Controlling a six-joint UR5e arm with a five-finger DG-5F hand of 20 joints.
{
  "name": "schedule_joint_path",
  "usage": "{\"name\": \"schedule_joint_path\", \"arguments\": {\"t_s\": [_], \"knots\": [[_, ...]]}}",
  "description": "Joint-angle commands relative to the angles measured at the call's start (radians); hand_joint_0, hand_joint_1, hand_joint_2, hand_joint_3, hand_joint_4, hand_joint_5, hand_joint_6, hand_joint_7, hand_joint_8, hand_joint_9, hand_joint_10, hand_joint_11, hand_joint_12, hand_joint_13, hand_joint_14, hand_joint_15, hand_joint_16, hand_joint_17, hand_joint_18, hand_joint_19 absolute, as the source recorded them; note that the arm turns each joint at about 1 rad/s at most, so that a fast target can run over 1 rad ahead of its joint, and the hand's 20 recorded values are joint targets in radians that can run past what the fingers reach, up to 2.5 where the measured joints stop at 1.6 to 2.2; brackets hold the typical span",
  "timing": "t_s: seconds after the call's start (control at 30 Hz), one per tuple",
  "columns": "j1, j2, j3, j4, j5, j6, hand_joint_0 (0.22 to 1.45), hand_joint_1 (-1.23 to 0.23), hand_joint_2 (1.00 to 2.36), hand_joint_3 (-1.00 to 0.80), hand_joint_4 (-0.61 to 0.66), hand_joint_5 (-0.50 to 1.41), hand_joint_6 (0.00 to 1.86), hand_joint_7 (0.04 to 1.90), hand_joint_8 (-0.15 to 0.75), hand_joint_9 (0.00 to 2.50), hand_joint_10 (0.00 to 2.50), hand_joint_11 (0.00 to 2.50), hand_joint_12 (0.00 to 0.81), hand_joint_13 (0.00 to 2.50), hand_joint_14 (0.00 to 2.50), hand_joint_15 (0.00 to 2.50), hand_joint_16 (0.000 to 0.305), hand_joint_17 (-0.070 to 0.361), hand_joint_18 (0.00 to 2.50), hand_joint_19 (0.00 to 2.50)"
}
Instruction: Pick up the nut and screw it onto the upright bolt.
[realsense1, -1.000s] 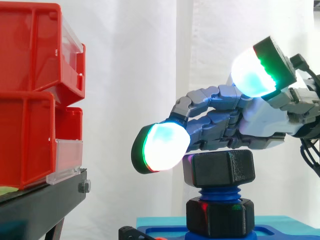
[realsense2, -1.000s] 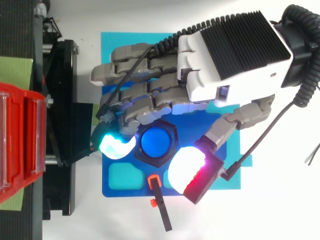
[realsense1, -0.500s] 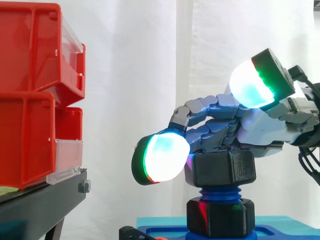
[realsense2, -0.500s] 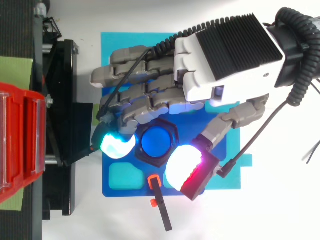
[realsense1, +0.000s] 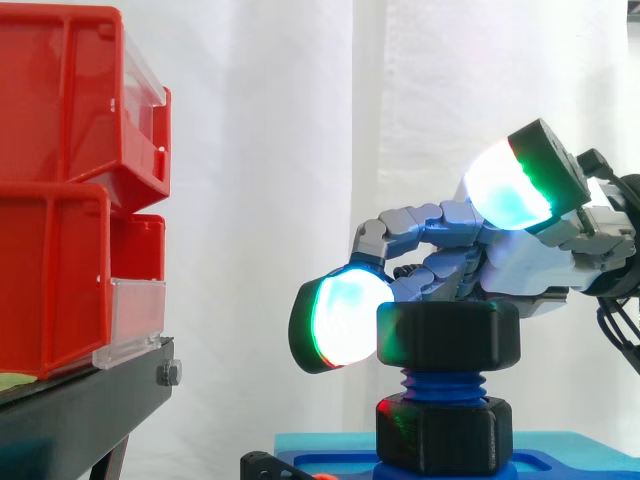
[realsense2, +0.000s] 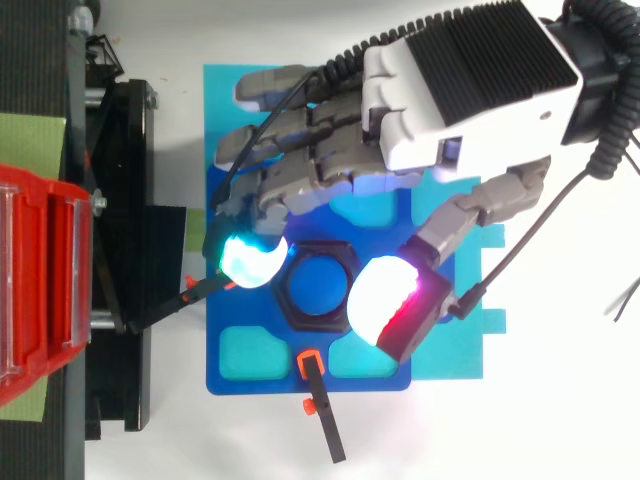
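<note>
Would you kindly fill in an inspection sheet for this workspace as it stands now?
Surface: blue fixture plate on a teal mat.
Job's things: black nut sits on the upright blue bolt, threads showing beneath it.
Clutter: black-and-orange tool at the plate's edge.
Hand: hand at the nut; grip unclear.
Cables: nothing seen.
Surroundings: red bins on a black stand, white curtain behind.
</note>
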Motion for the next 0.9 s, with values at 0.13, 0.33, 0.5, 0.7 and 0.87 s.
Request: {"name": "schedule_joint_path", "arguments": {"t_s": [0.13, 0.33, 0.5, 0.7, 0.87], "knots": [[-0.036, 0.000, 0.007, -0.006, -0.046, -0.010, 0.51, -0.17, 1.00, -0.50, 0.19, -0.06, 0.50, 1.28, 0.255, 0.64, 0.00, 0.00, 0.204, 0.37, 0.00, 0.00, 0.018, 0.039, 0.05, 0.00], [-0.065, 0.002, 0.020, -0.039, -0.085, -0.023, 0.52, -0.19, 1.00, -0.50, 0.18, 0.00, 0.50, 1.36, 0.254, 0.73, 0.00, 0.00, 0.194, 0.45, 0.00, 0.00, 0.015, 0.034, 0.12, 0.00], [-0.089, 0.002, 0.066, -0.110, -0.113, -0.053, 0.52, -0.21, 1.00, -0.50, 0.14, 0.04, 0.50, 1.38, 0.237, 0.86, 0.00, 0.00, 0.179, 0.55, 0.00, 0.00, 0.012, 0.027, 0.22, 0.00], [-0.103, 0.002, 0.100, -0.188, -0.121, -0.076, 0.53, -0.23, 1.00, -0.50, 0.10, 0.06, 0.52, 1.36, 0.175, 1.08, 0.00, 0.00, 0.150, 0.68, 0.00, 0.00, 0.008, 0.019, 0.36, 0.00], [-0.106, 0.003, 0.112, -0.210, -0.127, -0.080, 0.52, -0.22, 1.00, -0.50, 0.13, 0.02, 0.50, 1.30, 0.203, 1.02, 0.00, 0.00, 0.169, 0.64, 0.00, 0.00, 0.010, 0.023, 0.32, 0.00]]}}
